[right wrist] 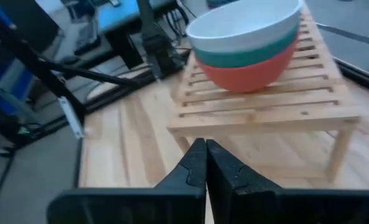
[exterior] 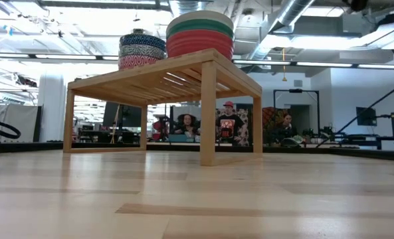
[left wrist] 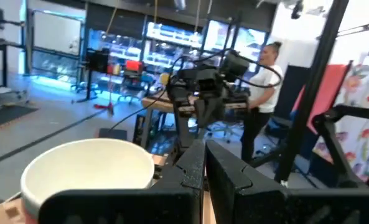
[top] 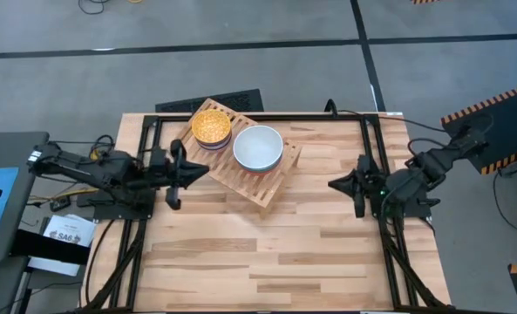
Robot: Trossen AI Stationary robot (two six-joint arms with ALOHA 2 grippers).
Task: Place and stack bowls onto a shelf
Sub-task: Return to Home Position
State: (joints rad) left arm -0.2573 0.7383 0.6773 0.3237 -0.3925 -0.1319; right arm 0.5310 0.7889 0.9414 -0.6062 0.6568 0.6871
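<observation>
- My left gripper [left wrist: 205, 148]: fingers pressed together, holding nothing, raised at the table [top: 241, 262]'s left edge, just beside the shelf [top: 268, 186].
- My right gripper [right wrist: 205, 146]: likewise closed and empty, at the right edge, well apart from the shelf.
- Two stacks stand on the shelf; the yellow bowl [top: 211, 126] tops one, the white bowl [top: 258, 146] the other.
- Stacking looks finished, and both arms sit clear so nothing gets knocked.

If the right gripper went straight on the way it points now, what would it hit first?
Probably the shelf: the shut right gripper points at its near edge, below where the white bowl sits. Depth is unclear, but nothing shows in between.
</observation>
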